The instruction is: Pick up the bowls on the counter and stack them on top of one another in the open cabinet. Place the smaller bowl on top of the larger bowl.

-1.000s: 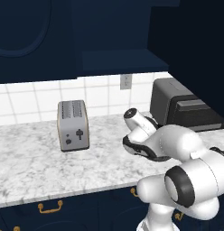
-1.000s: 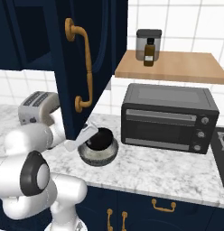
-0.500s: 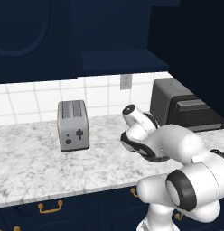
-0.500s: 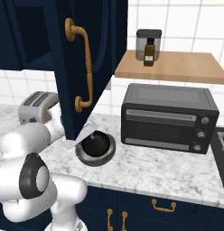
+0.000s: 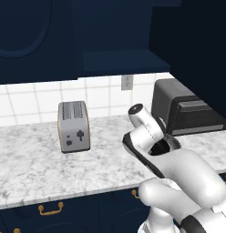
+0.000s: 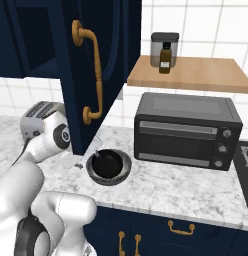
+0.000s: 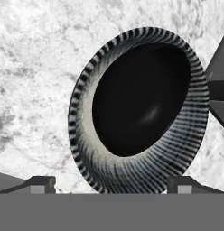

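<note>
while the arm reaches out low over the counter, the gripper points at the bowls, its two finger tips standing wide apart at the bottom of the hand view and holding nothing. the smaller bowl, glossy black, appears to sit nested inside the larger bowl, whose striped inner wall rings it all round. in the right base view this nested pair rests on the marble just beside the open navy cabinet door and to the left of the toaster oven; the arm hides most of it in the left base view, where the toaster stands well apart to the left.

the step in hand looks like closing in for a grasp on a bowl rim. to do it well, i judge the fingers should straddle one wall only, one tip inside and one outside, rather than trying to span a whole bowl. since the two are nested, pinching the outer ribbed rim might lift both together, but a tilt could let the black one slide out. keep the hand level during the lift, and mind the door edge close by. the open cabinet shelf sits high above, so the lift is long; a firm, centred pinch matters before rising.
</note>
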